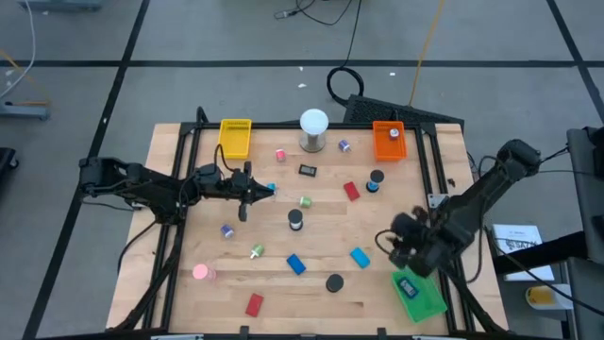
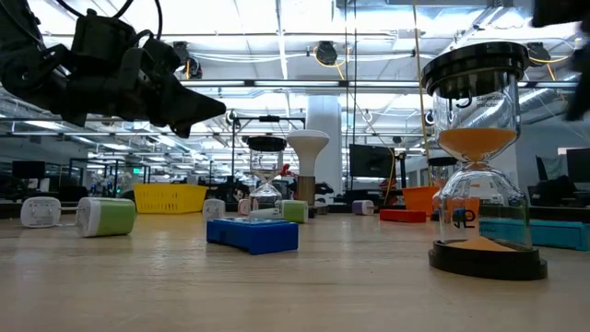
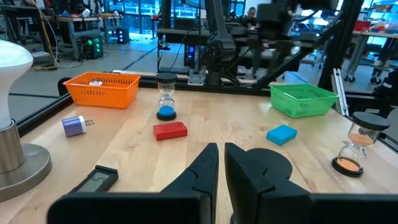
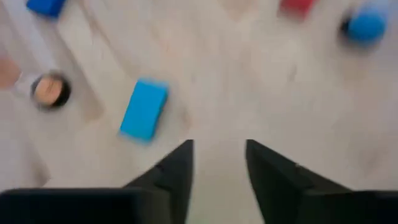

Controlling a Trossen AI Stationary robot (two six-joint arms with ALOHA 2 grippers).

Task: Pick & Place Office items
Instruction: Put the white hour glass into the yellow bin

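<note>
The office items lie scattered on the wooden table (image 1: pixel 311 236): red blocks (image 1: pixel 352 191) (image 1: pixel 254 304), a dark blue block (image 1: pixel 295 264), a light blue block (image 4: pixel 144 109), hourglasses (image 1: pixel 295 219) (image 2: pixel 479 157), and small purple (image 1: pixel 226 230), green (image 1: pixel 257 251) and pink (image 1: pixel 201 272) bits. My left gripper (image 3: pixel 221 152) hangs level over the table's left middle, shut, with nothing in it. My right gripper (image 4: pixel 219 149) is open and tipped down above bare wood at the table's right, with the light blue block (image 1: pixel 360 256) a little to its left. Nothing is between its fingers.
A yellow tray (image 1: pixel 235 137) and an orange tray (image 1: pixel 389 140) stand along the far edge, with a white ball lamp (image 1: pixel 313 127) between them. A green tray (image 1: pixel 417 293) holding a dark item sits at the near right corner, just nearer than my right gripper.
</note>
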